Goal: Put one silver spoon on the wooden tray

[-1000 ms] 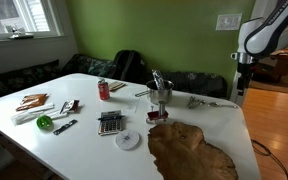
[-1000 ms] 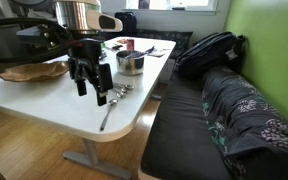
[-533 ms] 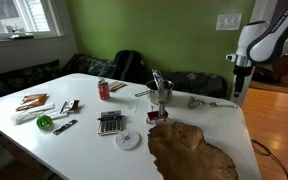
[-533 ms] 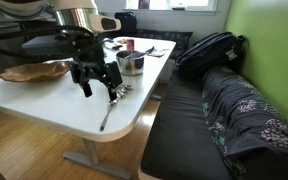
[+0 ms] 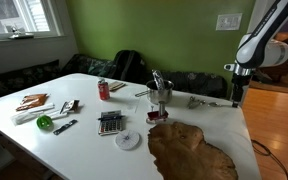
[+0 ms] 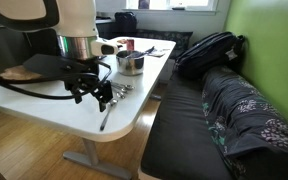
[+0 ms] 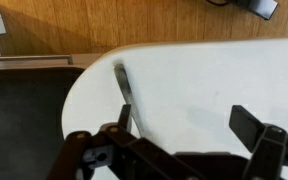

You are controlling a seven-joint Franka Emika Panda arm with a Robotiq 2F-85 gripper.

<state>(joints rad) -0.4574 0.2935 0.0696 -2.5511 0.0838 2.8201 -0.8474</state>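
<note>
A silver spoon [image 7: 123, 92] lies on the white table near its rounded end; it also shows in an exterior view [image 6: 106, 116]. My gripper [image 7: 184, 122] is open and empty, low over the table, with the spoon's handle just beside one fingertip [image 7: 125, 117] and not between the jaws. The gripper shows in both exterior views [image 5: 235, 95] [image 6: 89, 95]. The wooden tray [image 5: 189, 152] is a dark wavy-edged slab further along the table, also in an exterior view [image 6: 32, 71]. More loose cutlery [image 6: 122, 90] lies close by.
A silver saucepan [image 5: 160, 93] stands mid-table. A calculator [image 5: 110, 122], a white disc [image 5: 128, 140] and a red can [image 5: 103, 90] lie beyond. A dark bench with a backpack [image 6: 209, 50] runs along the table. The table's rounded edge [image 7: 84, 80] is near.
The arm has swung and lowered the gripper toward the table end, closer to the loose spoon. The jaws stay open and the spoon has not moved.
</note>
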